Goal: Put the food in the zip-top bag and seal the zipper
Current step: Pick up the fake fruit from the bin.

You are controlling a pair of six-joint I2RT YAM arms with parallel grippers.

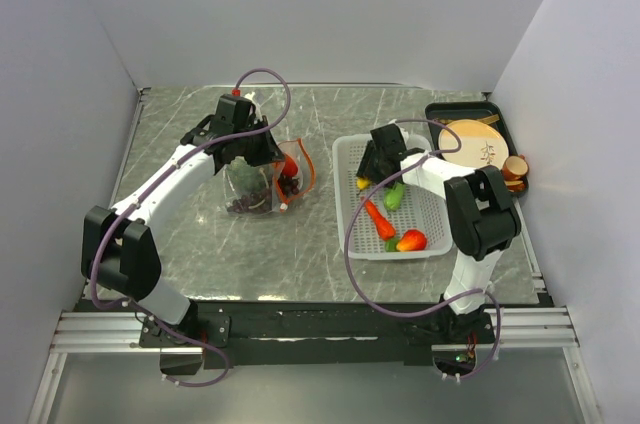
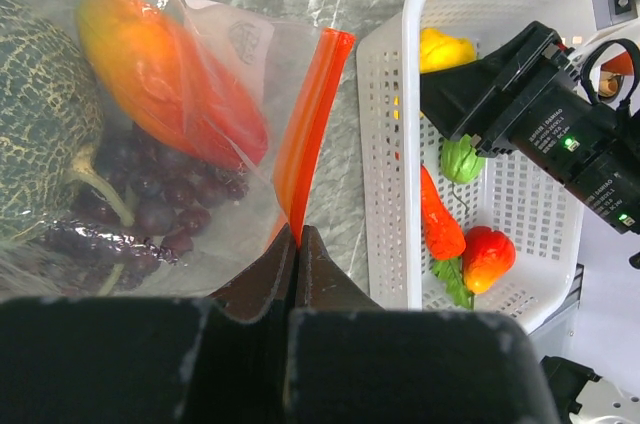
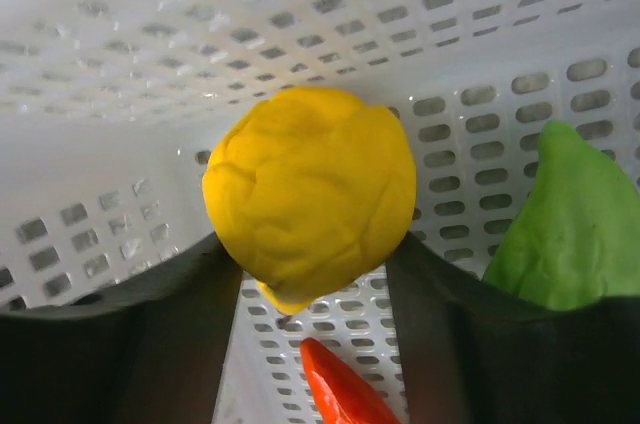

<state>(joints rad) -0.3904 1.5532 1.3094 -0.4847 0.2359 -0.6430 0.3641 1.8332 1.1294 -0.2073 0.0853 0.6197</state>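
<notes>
The clear zip-top bag (image 1: 255, 184) lies left of centre and holds a dark green round fruit (image 2: 40, 114), purple grapes (image 2: 150, 199) and a long orange-red piece (image 2: 160, 74). My left gripper (image 2: 297, 234) is shut on the orange-red zipper (image 2: 310, 114) at the bag's mouth. My right gripper (image 3: 312, 264) reaches into the white basket (image 1: 350, 149), its fingers pressed against both sides of a yellow piece (image 3: 310, 189). A green piece (image 3: 570, 224), a carrot (image 2: 440, 219) and a red piece (image 2: 488, 254) lie in the basket.
A black tray (image 1: 500, 114) at the back right holds a tan wooden disc (image 1: 470, 142) and a small brown cup (image 1: 516, 170). White walls enclose the marble table (image 1: 200, 124) on three sides.
</notes>
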